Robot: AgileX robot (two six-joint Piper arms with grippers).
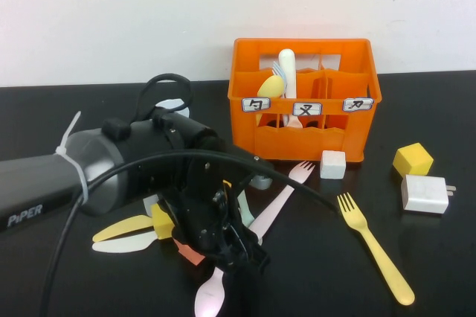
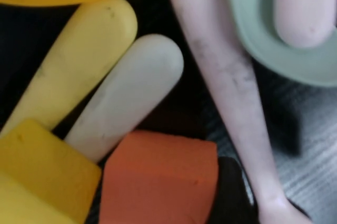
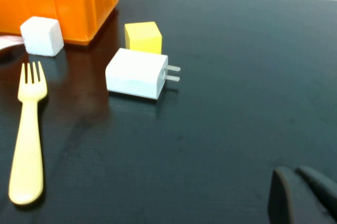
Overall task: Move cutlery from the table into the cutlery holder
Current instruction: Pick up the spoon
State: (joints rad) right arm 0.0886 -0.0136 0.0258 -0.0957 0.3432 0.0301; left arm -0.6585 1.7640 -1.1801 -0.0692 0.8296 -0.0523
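Left gripper (image 1: 238, 254) over cutlery pile, jaws unreadable, right gripper (image 3: 303, 195) parked, jaws together.

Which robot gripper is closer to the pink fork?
Left. The left gripper is low over the cutlery pile, right beside the pink fork. The right gripper sits away on the table's right side, beyond the yellow fork.
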